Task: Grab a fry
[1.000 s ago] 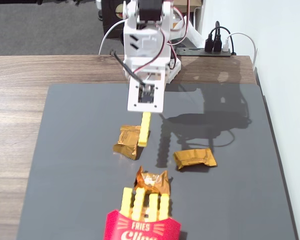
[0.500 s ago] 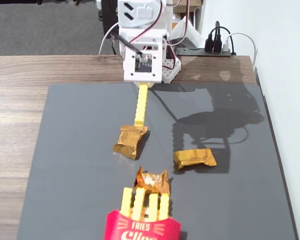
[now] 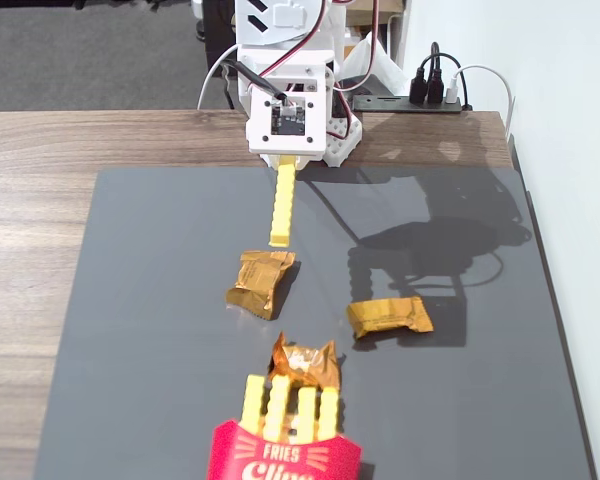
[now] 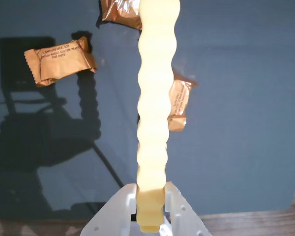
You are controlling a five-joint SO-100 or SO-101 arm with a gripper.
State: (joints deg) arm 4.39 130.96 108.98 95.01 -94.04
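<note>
My white gripper [image 3: 285, 160] is shut on one end of a yellow crinkle-cut fry [image 3: 281, 207] and holds it lifted above the dark grey mat [image 3: 140, 300], pointing toward the camera in the fixed view. In the wrist view the fry [image 4: 155, 98] runs up the middle from between the gripper's [image 4: 150, 209] white jaws, which press both its sides. A red FRIES carton [image 3: 283, 455] with several yellow fries [image 3: 290, 405] standing in it sits at the near edge of the mat.
Three gold candy wrappers lie on the mat: one [image 3: 261, 282] below the held fry, one [image 3: 389, 316] to its right, one [image 3: 304, 362] just behind the carton. Three show in the wrist view [image 4: 59, 61] [image 4: 178, 104]. A power strip [image 3: 420, 100] sits at the back right.
</note>
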